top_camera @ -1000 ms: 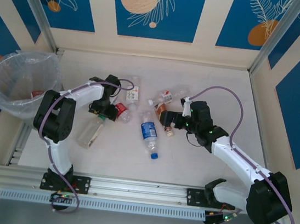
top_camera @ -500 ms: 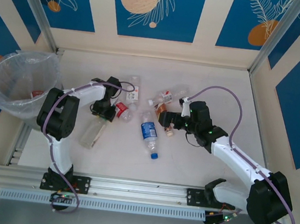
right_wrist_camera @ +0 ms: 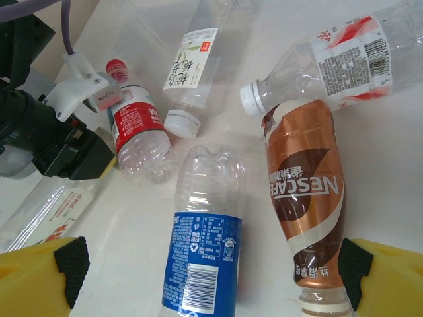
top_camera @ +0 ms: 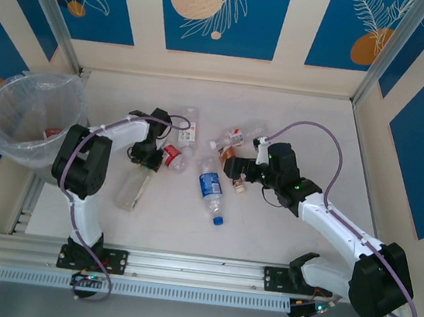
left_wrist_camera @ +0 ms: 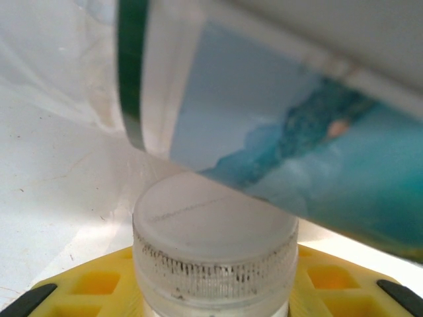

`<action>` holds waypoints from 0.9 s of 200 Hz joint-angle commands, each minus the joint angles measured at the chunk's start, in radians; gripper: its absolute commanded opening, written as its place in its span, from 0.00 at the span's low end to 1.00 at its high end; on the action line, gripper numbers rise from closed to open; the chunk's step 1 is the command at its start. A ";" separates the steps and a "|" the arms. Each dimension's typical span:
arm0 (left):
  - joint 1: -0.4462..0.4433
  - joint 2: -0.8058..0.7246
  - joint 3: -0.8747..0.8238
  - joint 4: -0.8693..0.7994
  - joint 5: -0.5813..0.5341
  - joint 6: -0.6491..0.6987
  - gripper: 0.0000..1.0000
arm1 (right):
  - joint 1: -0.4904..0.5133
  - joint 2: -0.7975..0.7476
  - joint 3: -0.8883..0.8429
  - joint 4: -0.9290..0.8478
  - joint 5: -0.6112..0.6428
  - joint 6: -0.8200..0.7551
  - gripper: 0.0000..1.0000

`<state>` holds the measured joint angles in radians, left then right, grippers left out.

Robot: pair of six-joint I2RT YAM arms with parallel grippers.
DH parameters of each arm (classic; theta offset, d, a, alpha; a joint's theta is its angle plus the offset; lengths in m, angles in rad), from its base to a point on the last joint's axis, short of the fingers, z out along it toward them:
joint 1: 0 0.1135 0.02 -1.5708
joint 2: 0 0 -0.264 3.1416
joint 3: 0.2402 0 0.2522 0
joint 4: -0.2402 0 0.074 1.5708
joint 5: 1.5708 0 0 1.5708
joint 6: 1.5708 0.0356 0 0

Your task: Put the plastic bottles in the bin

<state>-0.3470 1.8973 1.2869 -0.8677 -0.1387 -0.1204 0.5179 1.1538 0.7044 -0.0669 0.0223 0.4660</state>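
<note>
Jaws at left pinch what seems a white bottle cap [left_wrist_camera: 215, 231]; right jaws stand spread.

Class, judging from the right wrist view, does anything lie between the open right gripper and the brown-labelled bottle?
Nothing visible does. The brown-labelled bottle lies in plain view ahead of the open right gripper, close to one finger. The blue-labelled bottle lies beside it, also within the jaws' span, so a grip might catch both.

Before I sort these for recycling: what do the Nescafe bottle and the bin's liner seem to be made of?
Nescafe bottle: probably plastic under a glossy brown printed sleeve that catches highlights. Bin liner: apparently thin clear plastic film, crinkled and see-through.
</note>
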 commanded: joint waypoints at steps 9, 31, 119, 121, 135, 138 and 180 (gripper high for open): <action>0.007 -0.052 0.002 0.001 0.043 0.006 0.34 | 0.007 -0.017 -0.003 0.021 -0.002 -0.015 1.00; 0.008 -0.070 0.001 0.003 0.067 0.002 0.32 | 0.008 -0.014 -0.002 0.023 -0.004 -0.017 0.99; 0.008 -0.205 0.034 -0.016 0.088 -0.023 0.26 | 0.013 0.022 0.025 0.048 -0.021 -0.014 1.00; 0.008 -0.207 0.036 -0.016 0.088 -0.022 0.26 | 0.013 0.023 0.027 0.047 -0.022 -0.014 1.00; 0.008 -0.232 0.048 -0.023 0.097 -0.026 0.25 | 0.014 0.033 0.037 0.049 -0.027 -0.018 1.00; 0.008 -0.238 0.052 -0.025 0.096 -0.026 0.25 | 0.016 0.036 0.039 0.050 -0.026 -0.018 1.00; 0.010 -0.326 0.097 -0.031 0.064 -0.087 0.25 | 0.019 0.062 0.063 0.060 -0.043 -0.026 0.99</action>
<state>-0.3466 1.6371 1.3323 -0.8761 -0.0715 -0.1581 0.5278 1.2015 0.7269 -0.0330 0.0132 0.4652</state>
